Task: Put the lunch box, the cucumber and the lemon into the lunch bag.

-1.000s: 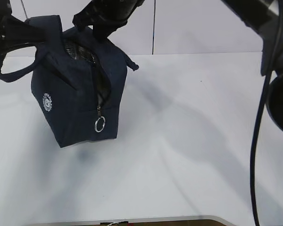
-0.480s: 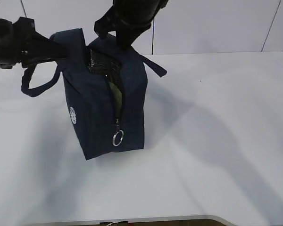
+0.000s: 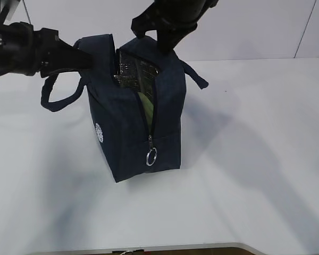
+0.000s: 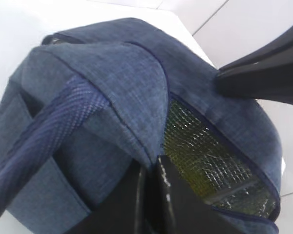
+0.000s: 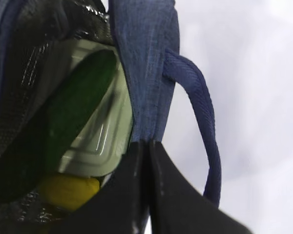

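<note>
The navy lunch bag (image 3: pixel 127 133) stands on the white table (image 3: pixel 244 159), its zipper open and its silver ring pull (image 3: pixel 151 156) hanging low. Inside it the right wrist view shows the lunch box with its sage-green lid (image 5: pixel 105 131), the dark green cucumber (image 5: pixel 73 107) lying on the lid, and the yellow lemon (image 5: pixel 68 190) below. My left gripper (image 4: pixel 149 170) is shut on the bag's left rim (image 4: pixel 136 112). My right gripper (image 5: pixel 147 146) is shut on the bag's right rim (image 5: pixel 146 73), beside a strap handle (image 5: pixel 205 126).
Both black arms reach in from above and from the left over the bag (image 3: pixel 37 50). A second strap handle (image 3: pixel 58 98) hangs to the bag's left. A white wall rises behind the table (image 3: pixel 255 26).
The bag, held by both grippers, has moved to the right and a little down across the table. Its opening now shows the green contents more plainly.
</note>
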`<move>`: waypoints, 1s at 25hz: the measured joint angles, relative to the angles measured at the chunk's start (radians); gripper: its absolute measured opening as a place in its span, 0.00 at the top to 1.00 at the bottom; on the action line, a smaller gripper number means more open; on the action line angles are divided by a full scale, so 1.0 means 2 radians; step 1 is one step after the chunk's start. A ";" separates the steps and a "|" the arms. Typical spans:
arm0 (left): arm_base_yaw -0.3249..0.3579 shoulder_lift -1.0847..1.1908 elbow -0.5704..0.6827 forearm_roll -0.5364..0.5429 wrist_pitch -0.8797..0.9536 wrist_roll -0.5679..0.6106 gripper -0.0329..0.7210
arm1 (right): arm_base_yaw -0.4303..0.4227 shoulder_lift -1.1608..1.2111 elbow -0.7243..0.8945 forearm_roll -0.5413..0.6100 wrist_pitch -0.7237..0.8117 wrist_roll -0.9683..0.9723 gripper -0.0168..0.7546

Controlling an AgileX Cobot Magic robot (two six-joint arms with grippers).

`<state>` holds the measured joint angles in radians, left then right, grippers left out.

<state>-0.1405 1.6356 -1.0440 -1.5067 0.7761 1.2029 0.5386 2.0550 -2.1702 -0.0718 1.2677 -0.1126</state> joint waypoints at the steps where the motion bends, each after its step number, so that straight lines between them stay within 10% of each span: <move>1: -0.002 0.001 -0.001 0.000 -0.002 0.004 0.97 | -0.001 -0.002 0.006 0.001 -0.001 0.001 0.97; 13: -0.043 0.045 -0.033 0.000 0.002 0.049 0.97 | -0.001 -0.043 0.096 0.024 -0.013 0.028 0.97; 25: -0.048 0.048 -0.039 0.005 0.002 0.088 0.97 | -0.001 -0.141 0.313 0.018 -0.224 0.100 0.97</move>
<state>-0.2365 1.7307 -1.1228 -1.4971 0.7796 1.3797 0.5363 1.7734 -1.5444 -0.0350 0.8188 0.0864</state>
